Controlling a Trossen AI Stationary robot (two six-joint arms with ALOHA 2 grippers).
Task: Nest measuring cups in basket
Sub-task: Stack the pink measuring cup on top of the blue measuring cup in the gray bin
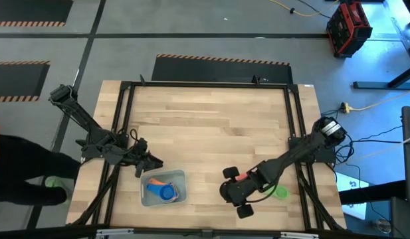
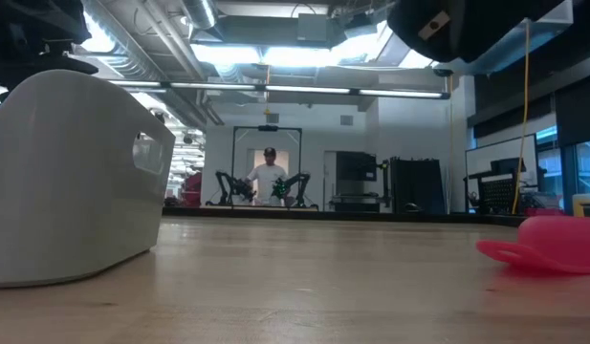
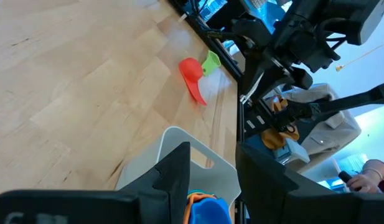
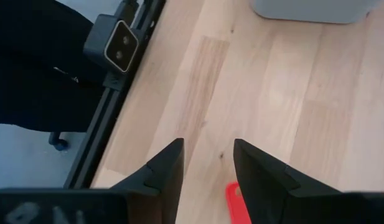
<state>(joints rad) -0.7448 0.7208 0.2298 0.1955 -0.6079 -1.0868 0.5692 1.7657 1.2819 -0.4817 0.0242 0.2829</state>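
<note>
Butcher-block table [image 1: 211, 126]: the left gripper [image 1: 155, 164] hovers just beside the basket [image 1: 178, 176] — blue cup [image 1: 155, 188] and others nested inside — fingers parted, empty. The right gripper [image 1: 228, 187] angles low, fingers parted and empty, near the pink cup [image 1: 240, 176]; green cup [image 1: 280, 192] lies beyond.

One basket [image 1: 180, 178], five visible measuring cups [image 1: 168, 192], two arms [image 1: 92, 129].

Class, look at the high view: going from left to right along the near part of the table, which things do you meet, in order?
Left gripper → basket with blue and orange measuring cups → right gripper → green measuring cup.
</note>
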